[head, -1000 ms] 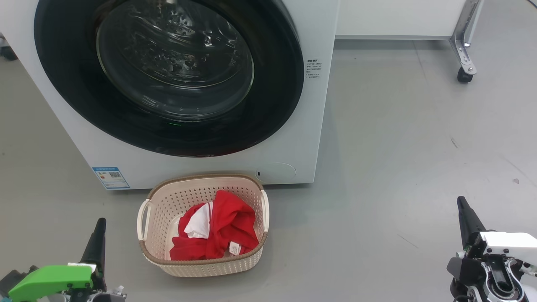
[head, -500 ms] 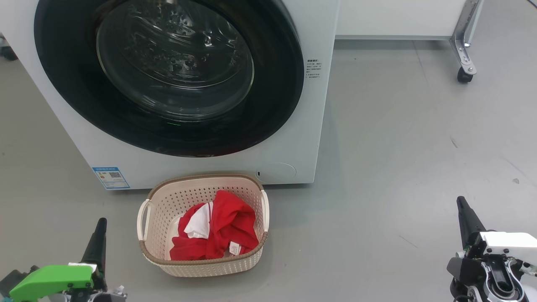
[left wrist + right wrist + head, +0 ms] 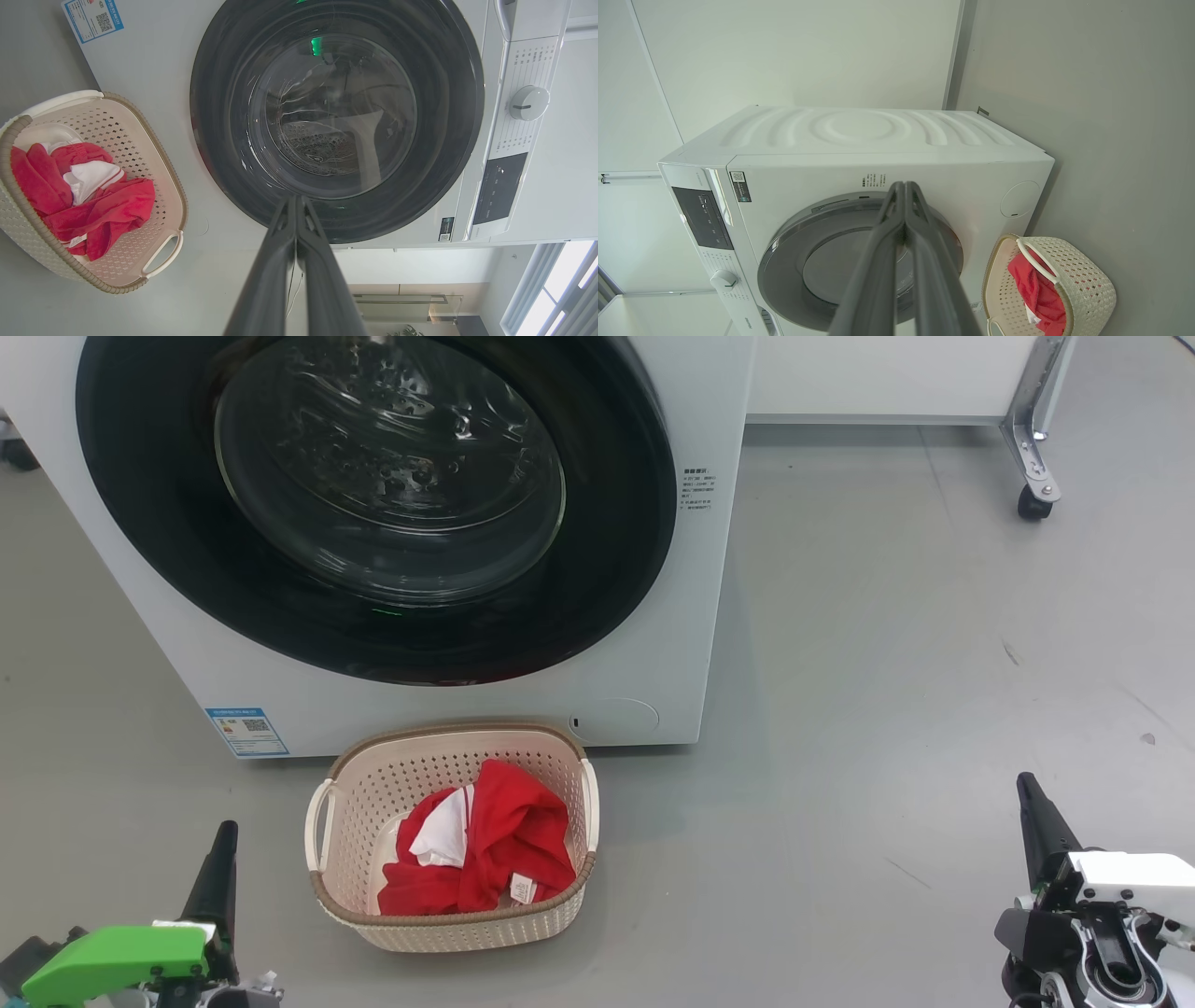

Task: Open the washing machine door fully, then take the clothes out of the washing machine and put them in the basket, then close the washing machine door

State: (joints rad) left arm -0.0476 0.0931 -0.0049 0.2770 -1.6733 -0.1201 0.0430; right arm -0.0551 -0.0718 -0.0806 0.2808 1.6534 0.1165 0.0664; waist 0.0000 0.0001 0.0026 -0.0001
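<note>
The machine (image 3: pixel 695 616) is a big white box with a blue sticker (image 3: pixel 246 732) low on its left and a round cover (image 3: pixel 616 719) low on its right. Its door (image 3: pixel 611 523), a wide glossy black ring around a bulging glass bowl, sits shut and flush with the front; the steel drum shows dimly through the glass. Grey floor (image 3: pixel 887 663) lies broad and bare to the right of the machine, up to a wheeled metal leg (image 3: pixel 1032 457) at the far corner. The basket (image 3: pixel 448 732), cream with a brown rim, stands on the floor just before the machine's bottom edge, below the door and beside the round cover, with bare floor on both sides. The clothes (image 3: pixel 509 845) lie heaped inside it, red with a white part and a small white label, below the rim. The left gripper (image 3: pixel 295 200) points at the door's lower ring from well back, its fingers pressed together, holding nothing. The right gripper (image 3: pixel 904 186) hangs over bare floor well to the right of the basket, likewise closed, empty and touching nothing.
</note>
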